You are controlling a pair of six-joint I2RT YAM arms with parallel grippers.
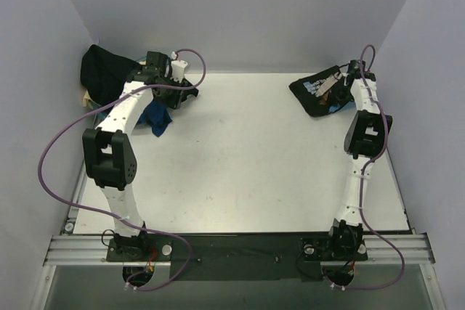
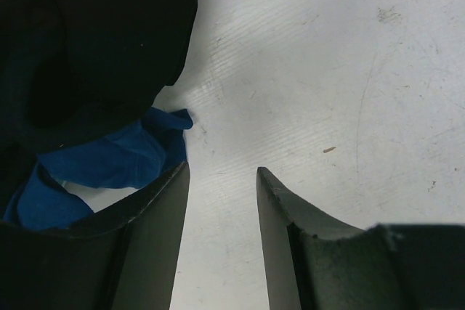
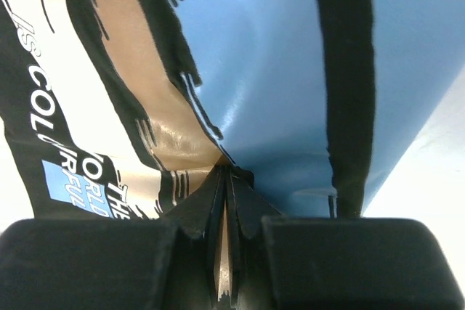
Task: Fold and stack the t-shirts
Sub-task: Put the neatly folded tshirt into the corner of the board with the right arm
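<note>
Pressed fully together, the fingers of the right gripper (image 3: 224, 173) meet the printed patch (image 3: 69, 99) of a black t-shirt (image 1: 314, 96) folded at the far right of the table (image 1: 254, 165); whether they pinch cloth I cannot tell. Half-open and empty, the left gripper (image 2: 221, 179) hangs over bare table. A blue t-shirt (image 2: 109, 159) lies just beside it, with a black heap (image 1: 105, 70) and a cream t-shirt (image 1: 86, 97) at far left. Nothing looks stacked yet. The print reads partly "IS COL", "THE", "ORLD".

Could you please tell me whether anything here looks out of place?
Nothing looks damaged, but not every shirt is folded: a black t-shirt lies bunched in the far left corner with a blue t-shirt spilling out beside it, and the printed black t-shirt is folded at the far right, pinched by the fingers of the right gripper.
</note>
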